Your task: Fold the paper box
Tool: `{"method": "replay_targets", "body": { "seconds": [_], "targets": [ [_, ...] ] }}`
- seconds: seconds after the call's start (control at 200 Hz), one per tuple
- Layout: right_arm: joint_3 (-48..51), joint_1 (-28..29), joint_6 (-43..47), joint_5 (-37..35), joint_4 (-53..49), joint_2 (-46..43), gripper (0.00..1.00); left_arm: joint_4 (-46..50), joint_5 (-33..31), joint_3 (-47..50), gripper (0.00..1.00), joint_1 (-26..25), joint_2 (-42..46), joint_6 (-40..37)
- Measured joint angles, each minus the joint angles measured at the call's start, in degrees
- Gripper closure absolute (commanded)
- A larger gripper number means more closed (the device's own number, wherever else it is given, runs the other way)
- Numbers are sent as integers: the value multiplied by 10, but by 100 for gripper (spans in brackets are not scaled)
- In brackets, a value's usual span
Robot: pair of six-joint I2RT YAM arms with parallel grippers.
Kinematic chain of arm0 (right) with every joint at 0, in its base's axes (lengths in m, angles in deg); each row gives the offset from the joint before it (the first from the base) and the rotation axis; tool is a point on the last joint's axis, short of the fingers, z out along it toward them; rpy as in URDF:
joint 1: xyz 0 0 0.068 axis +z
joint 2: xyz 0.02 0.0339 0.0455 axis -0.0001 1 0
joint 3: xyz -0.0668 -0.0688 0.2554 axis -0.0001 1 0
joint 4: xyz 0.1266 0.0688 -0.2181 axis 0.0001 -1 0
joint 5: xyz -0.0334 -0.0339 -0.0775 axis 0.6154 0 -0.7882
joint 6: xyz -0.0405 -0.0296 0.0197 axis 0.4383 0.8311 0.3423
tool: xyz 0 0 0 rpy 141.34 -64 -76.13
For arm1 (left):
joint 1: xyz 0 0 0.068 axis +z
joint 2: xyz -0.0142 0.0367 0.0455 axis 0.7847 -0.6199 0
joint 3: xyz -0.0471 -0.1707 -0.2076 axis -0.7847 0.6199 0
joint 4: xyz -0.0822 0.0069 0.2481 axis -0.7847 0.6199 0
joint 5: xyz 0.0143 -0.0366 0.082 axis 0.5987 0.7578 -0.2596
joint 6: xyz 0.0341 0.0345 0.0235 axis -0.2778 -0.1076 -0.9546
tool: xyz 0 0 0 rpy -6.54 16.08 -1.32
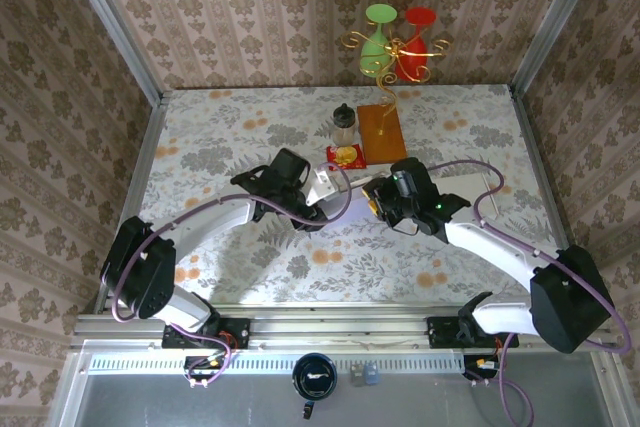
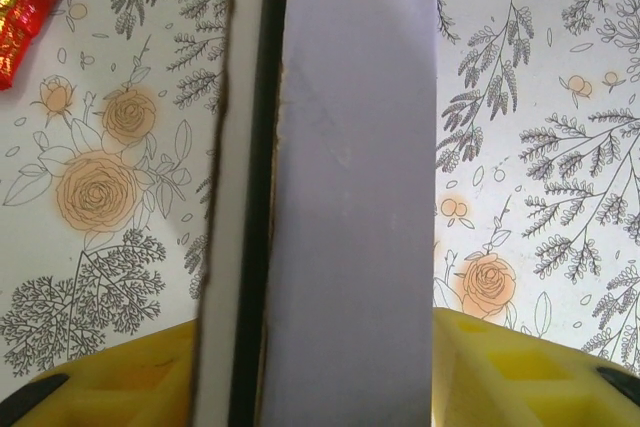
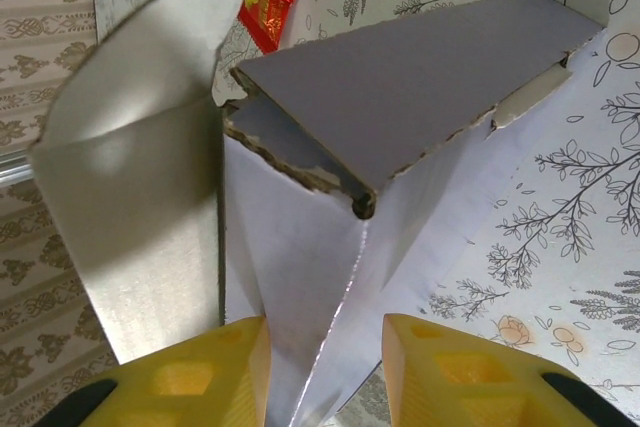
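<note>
2 grippers are at the paper box point(image 1: 326, 185) mid-way across the table point(image 1: 250, 259): your left gripper point(image 2: 315, 372) pinches a panel, your right gripper point(image 3: 325, 357) is part open at a creased edge. Walls look formed, but 1 flap point(image 3: 130, 147) is not yet tucked.

The left half of the surface point(image 1: 200, 147) and its near strip lie bare, open to a pass from that side. The middle is crowded: the paper box point(image 1: 328, 187) stands there, and just behind it sit a red packet point(image 1: 346, 155), a small jar point(image 1: 344, 125) and an orange board point(image 1: 381, 132) carrying a wire glass stand point(image 1: 395, 49). Packet and box seem barely apart. A flat white sheet point(image 1: 470, 185) lies to the right.
</note>
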Motion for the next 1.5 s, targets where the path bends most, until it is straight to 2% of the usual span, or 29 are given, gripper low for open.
{"method": "replay_targets", "body": {
  "seconds": [0.4, 0.59, 0.685, 0.86, 0.98, 1.09, 1.175, 1.275, 1.505],
  "targets": [
    [-29, 3, -14, -4, -41, 14, 74, 6, -5, -14, 49, -12, -9, -6],
    [-45, 4, -6, -4, -73, 15, 64, 11, -9, -26, 55, -15, -17, -13],
    [-72, 2, 28, -4, -113, 15, 61, 14, -10, -28, 56, -15, -17, -15],
    [-134, -31, 178, -4, -173, -14, 60, 18, -14, -28, 57, -15, -17, -20],
    [-152, -94, 342, 17, -193, -65, 60, 21, -13, -29, 58, -15, -17, -28],
    [-169, -160, 495, 73, -215, -84, 58, 30, -12, -31, 59, -15, -17, -40],
    [-201, -198, 603, 127, -250, -59, 57, 38, -10, -35, 59, -15, -17, -50],
    [-235, -206, 698, 174, -279, -8, 54, 48, -2, -36, 59, -12, -17, -61],
    [-240, -202, 832, 227, -318, 65, 47, 71, 24, -39, 59, 5, -17, -91]
  ]
}}
